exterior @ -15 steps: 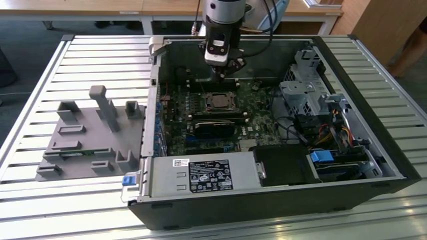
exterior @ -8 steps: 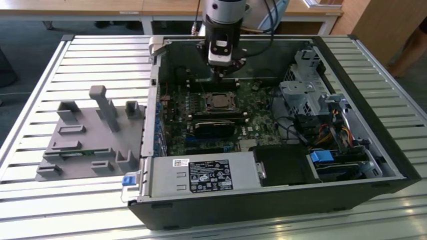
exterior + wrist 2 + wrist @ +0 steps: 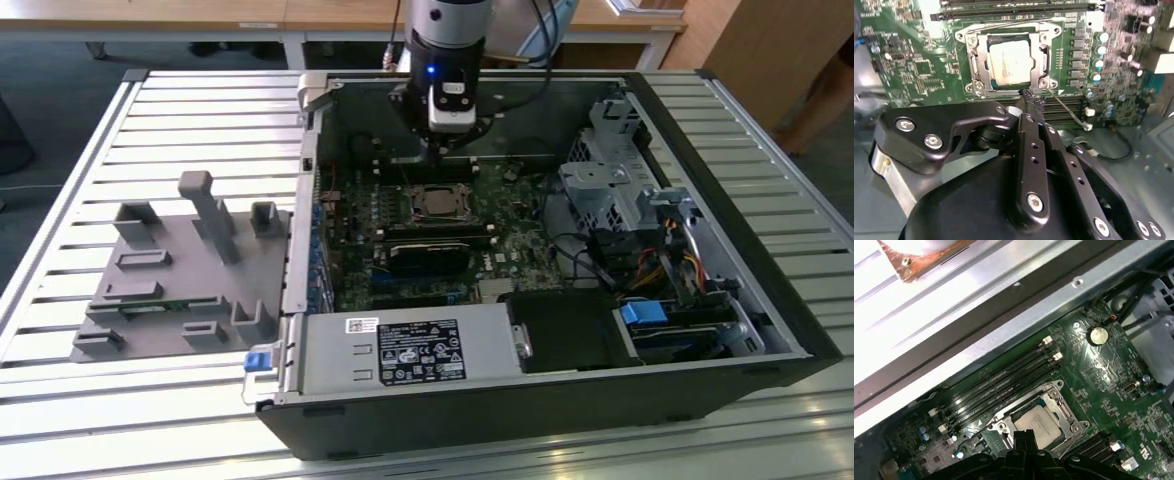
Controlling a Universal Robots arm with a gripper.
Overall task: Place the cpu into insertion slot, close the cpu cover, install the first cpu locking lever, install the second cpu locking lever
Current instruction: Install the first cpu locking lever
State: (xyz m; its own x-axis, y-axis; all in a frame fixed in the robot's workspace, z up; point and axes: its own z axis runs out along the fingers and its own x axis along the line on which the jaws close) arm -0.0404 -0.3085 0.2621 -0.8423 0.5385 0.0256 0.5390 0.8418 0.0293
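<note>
Exterior view, frame centre: looks half done, with pale silvery square cpu (image 3: 438, 203) seated in black-framed square insertion slot (image 3: 414, 206), thin metal cpu cover (image 3: 1043, 55) seemingly down, wire locking lever (image 3: 1070, 109) apparently unlatched, black gripper (image 3: 1031, 102) pinched shut, empty, beside it.

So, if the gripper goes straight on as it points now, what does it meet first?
The gripper would probably meet the cpu cover at its near edge first, though depth is unclear.

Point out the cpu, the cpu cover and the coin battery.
cpu (image 3: 1009, 62): second wrist view, middle of its silvery face.
cpu cover (image 3: 979, 65): second wrist view, on the metal frame's bar beside the chip.
coin battery (image 3: 1098, 335): first wrist view, centre of the round disc.
</note>
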